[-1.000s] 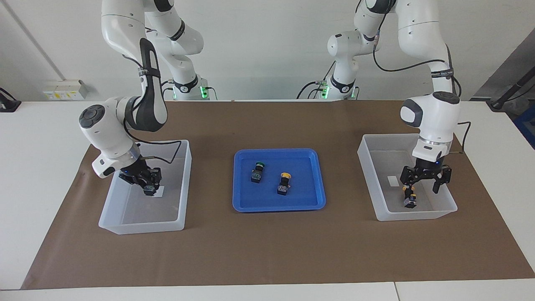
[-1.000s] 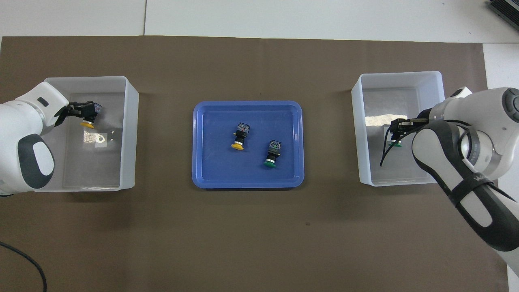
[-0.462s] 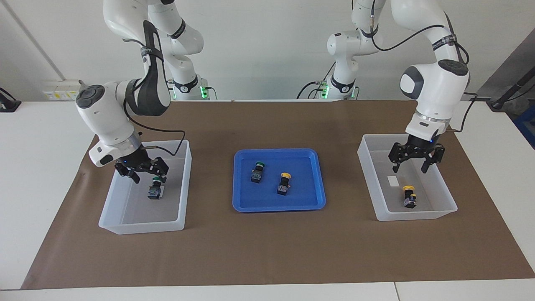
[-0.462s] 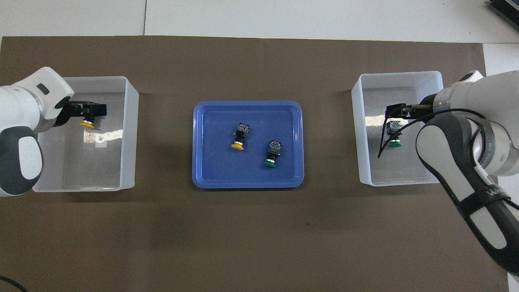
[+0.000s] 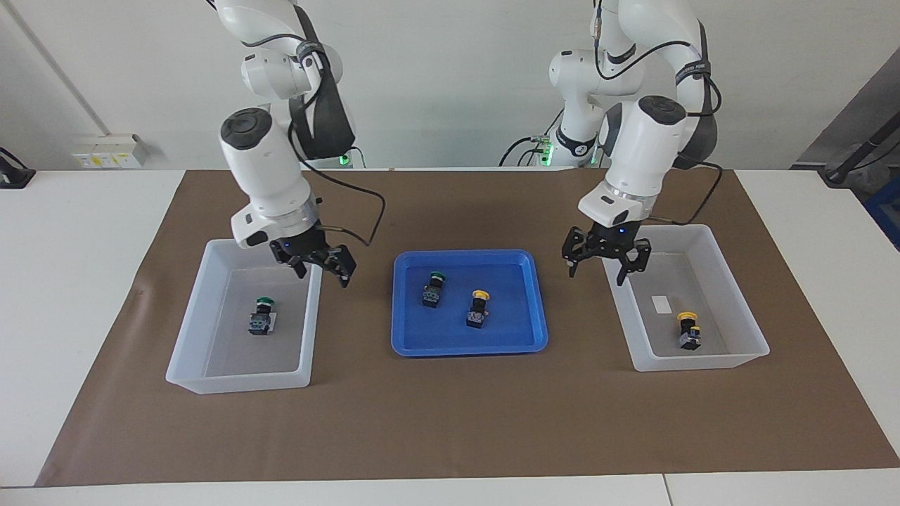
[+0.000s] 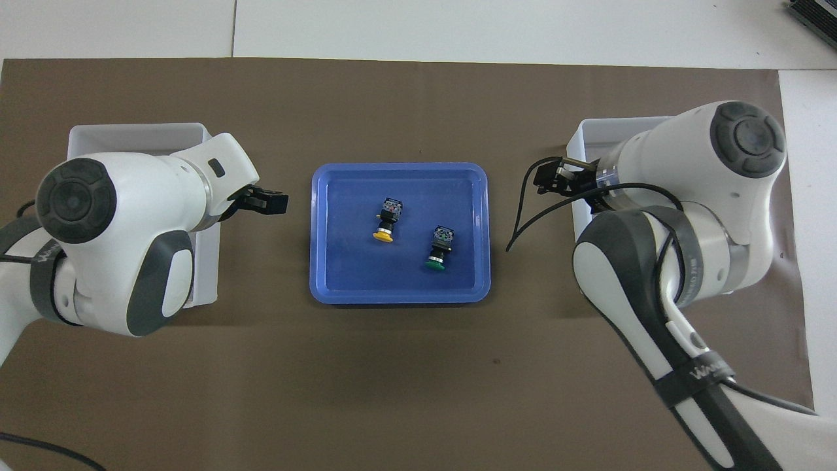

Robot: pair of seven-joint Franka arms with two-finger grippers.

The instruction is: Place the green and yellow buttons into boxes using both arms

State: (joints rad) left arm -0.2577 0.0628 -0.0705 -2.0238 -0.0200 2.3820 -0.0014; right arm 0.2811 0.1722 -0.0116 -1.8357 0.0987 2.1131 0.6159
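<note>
Buttons, thumb-sized black-bodied switches with mushroom caps, are half sorted: a green-capped button [image 5: 262, 315] lies in the translucent white bin [image 5: 204, 365] at the facing view's 9 o'clock, a yellow-capped button [image 5: 688, 329] in the twin bin [image 5: 731, 360] at 3 o'clock. One green button [image 5: 432, 288] and one yellow button [image 5: 478, 308] remain in the shallow blue tray [image 5: 470, 347]. Right gripper [image 5: 322, 266] and left gripper [image 5: 604, 261], jaws wide and empty, are held over the bins' tray-side rims, judged ready for the tray pair

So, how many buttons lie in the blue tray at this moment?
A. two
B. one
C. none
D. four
A: the blue tray holds one green button and one yellow button, while each translucent box already has a single button inside.
</note>
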